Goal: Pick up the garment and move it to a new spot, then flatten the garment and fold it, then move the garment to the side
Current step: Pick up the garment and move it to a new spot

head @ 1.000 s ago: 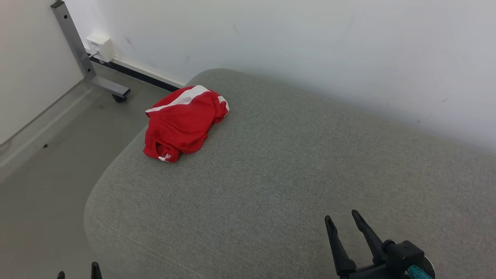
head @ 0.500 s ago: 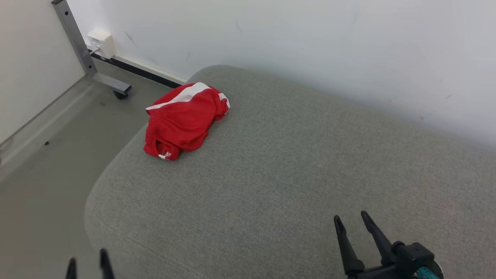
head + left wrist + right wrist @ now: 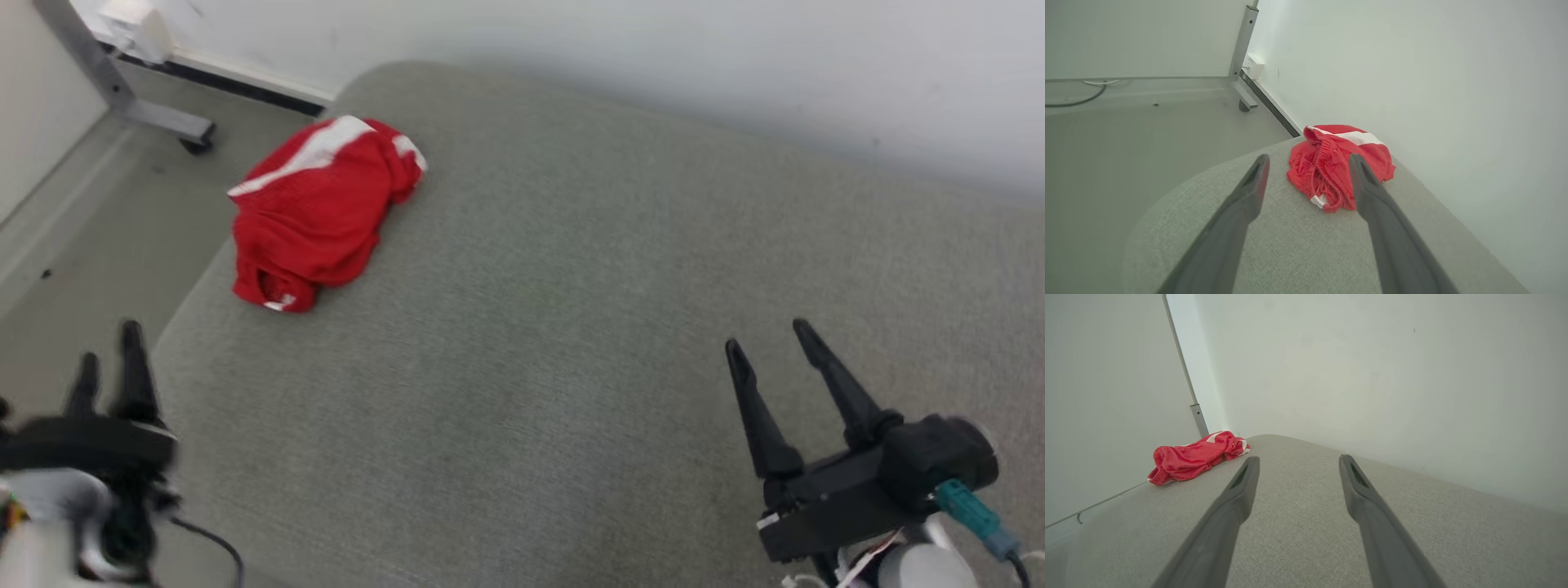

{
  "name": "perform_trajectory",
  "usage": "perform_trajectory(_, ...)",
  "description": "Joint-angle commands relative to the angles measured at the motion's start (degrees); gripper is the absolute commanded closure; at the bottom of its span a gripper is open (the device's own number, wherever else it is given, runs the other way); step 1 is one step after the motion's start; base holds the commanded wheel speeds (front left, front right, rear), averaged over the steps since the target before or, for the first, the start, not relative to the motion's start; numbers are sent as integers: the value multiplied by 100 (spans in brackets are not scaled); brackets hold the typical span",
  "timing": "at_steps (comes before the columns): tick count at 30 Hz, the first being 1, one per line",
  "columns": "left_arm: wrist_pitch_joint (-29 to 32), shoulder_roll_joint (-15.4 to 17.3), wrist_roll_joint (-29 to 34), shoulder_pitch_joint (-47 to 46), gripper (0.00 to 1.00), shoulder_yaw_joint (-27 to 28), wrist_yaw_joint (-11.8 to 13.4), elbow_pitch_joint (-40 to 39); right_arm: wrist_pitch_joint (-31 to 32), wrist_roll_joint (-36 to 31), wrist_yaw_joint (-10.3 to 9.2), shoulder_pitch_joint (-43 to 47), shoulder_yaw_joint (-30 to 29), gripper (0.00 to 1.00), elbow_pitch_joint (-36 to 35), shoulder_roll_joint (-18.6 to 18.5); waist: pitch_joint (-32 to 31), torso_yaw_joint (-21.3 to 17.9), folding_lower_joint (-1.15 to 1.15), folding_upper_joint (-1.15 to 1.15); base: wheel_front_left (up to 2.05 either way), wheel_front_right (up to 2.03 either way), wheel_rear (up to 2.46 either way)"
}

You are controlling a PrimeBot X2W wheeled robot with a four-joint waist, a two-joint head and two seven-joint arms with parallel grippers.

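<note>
- Left gripper point(image 3: 108, 347): motion-blurred at the near-left corner of the grey cushion point(image 3: 531, 327), its body cut off by the frame edge. Its two long, dark, tapered fingers stand apart and hold nothing.
- Garment point(image 3: 314, 216): crumpled red mesh-like fabric with white stripes and a gathered elastic band, bunched on the cushion's far-left corner beside the rounded edge. The folds hide its full shape.
- Cushion: woven, flecked grey cloth with soft rounded corners.
- Right gripper point(image 3: 768, 336): over the cushion's near-right part, matte black fingers spread and empty, well apart from the garment.
</note>
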Motion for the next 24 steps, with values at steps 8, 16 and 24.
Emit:
perform_trajectory(8, 1392, 543, -1530, -1146, 0, 914, 302, 186, 52, -81, -13, -351, -128, 0, -598, -71, 2186, -1883, -1, -1, 0, 0, 0)
perform_trajectory(16, 2219, 1060, -2397, -1650, 0, 1764, 1142, 364, -212, -92, -13, -519, 41, 0, -589, 11, 2643, -2309, -1, -1, 0, 0, 0)
perform_trajectory(24, 2825, 1211, -2569, -1333, 0, 2014, 2060, 438, -366, -35, -13, -523, 53, 0, -434, 83, 2651, -2539, -1, -1, 0, 0, 0)
